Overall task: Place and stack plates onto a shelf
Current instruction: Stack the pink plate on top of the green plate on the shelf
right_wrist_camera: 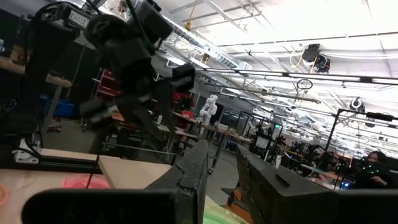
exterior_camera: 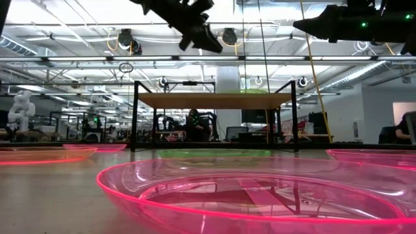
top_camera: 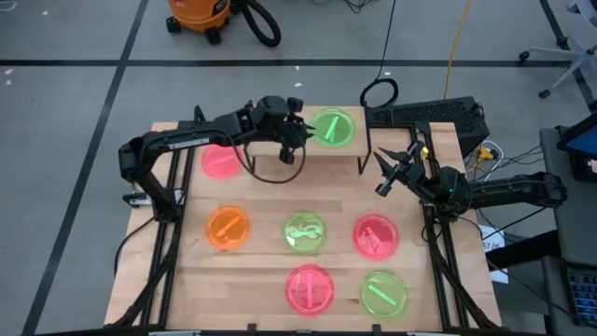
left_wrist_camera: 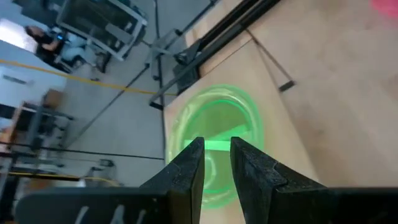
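Just above the shelf's (top_camera: pixel 345 154) edge, left tool (top_camera: pixel 297 140), fingers parted, beside green plates (top_camera: pixel 333 129).

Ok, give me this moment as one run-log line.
shelf: two green plates stacked on it | left gripper: over shelf beside plates, jaws open, empty | right gripper: raised right of shelf, empty | table: six plates left

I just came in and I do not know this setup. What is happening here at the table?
Two robot arms are putting plastic plates on a small wooden shelf at the back of the table. Two green plates already lie stacked on the shelf. The left gripper hovers beside them with its fingers apart and nothing between them. The right gripper waits near the shelf's right end, also holding nothing. Six more plates lie on the table, among them a pink plate under the left arm.
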`<action>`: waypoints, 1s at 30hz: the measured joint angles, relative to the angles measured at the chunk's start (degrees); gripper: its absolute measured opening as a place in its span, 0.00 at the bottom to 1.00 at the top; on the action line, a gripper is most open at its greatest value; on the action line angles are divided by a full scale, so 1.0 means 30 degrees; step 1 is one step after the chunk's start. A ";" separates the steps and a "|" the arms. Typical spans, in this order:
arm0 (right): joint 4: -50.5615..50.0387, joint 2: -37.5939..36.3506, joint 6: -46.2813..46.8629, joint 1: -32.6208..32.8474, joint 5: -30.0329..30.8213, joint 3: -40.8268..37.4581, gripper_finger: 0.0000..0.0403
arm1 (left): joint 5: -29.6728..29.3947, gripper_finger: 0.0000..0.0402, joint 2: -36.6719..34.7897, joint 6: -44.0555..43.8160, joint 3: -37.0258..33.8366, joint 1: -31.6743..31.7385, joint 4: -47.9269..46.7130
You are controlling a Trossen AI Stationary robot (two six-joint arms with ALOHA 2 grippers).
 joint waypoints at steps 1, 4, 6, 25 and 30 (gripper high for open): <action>-0.0014 0.0000 0.0119 0.0000 0.0007 0.0000 0.17 | 0.0111 0.21 -0.0305 -0.0326 0.0000 -0.0031 -0.0501; -0.0368 0.0000 0.0368 0.0000 0.0018 0.0000 0.17 | 0.0253 0.21 -0.1390 -0.2046 0.0000 -0.0202 -0.2235; -0.0699 0.0000 0.0434 0.0000 0.0026 0.0000 0.17 | 0.0775 0.21 -0.2036 -0.3381 0.0000 -0.0299 -0.3537; -0.1925 0.0079 0.2067 -0.0015 0.0011 0.0003 0.17 | 0.2024 0.21 -1.2364 -0.8767 -1.3463 -0.2660 0.6416; -0.4923 0.0126 0.2621 -0.0007 0.0009 0.1442 0.17 | 0.1916 0.21 -1.5169 -0.9969 -1.8335 -0.2664 1.3127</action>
